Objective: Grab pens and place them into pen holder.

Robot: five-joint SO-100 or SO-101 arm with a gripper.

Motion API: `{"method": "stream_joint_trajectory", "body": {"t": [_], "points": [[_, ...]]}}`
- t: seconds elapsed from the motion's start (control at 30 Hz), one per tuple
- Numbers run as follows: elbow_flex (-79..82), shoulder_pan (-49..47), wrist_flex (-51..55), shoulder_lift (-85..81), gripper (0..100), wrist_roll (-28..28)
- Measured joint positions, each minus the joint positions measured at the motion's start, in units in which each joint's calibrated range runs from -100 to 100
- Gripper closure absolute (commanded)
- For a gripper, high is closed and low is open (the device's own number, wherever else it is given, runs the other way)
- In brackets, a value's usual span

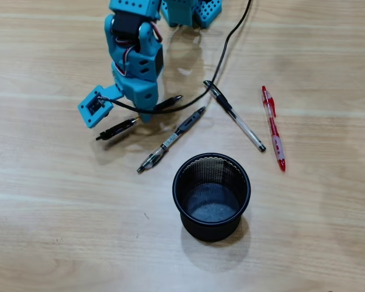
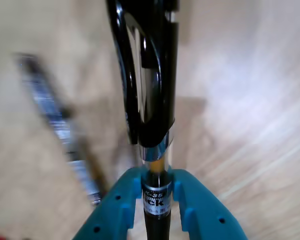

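In the overhead view my teal gripper (image 1: 145, 114) is shut on a black pen (image 1: 118, 128) that sticks out on both sides of the jaws, low over the table. In the wrist view the gripper (image 2: 156, 192) clamps the same black pen (image 2: 149, 90) between both jaws. A black and clear pen (image 1: 170, 140) lies just right of it and shows blurred in the wrist view (image 2: 57, 122). A clear pen with a black cap (image 1: 235, 117) and a red pen (image 1: 274, 129) lie further right. The black mesh pen holder (image 1: 212, 196) stands upright and empty below them.
A black cable (image 1: 231, 42) runs from the top edge down past the clear pen's end to the arm. The arm's base (image 1: 188, 11) stands at the top. The surface is a light wooden table (image 1: 48, 231).
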Motion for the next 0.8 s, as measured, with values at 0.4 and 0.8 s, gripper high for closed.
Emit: {"method": "stream_joint_trajectory", "body": {"t": [0.4,0.8], "points": [[-6.21,-3.05,-0.86,-27.36,98,11.34],[-6.30,-17.63,-30.99,-32.88,98,14.62]]}}
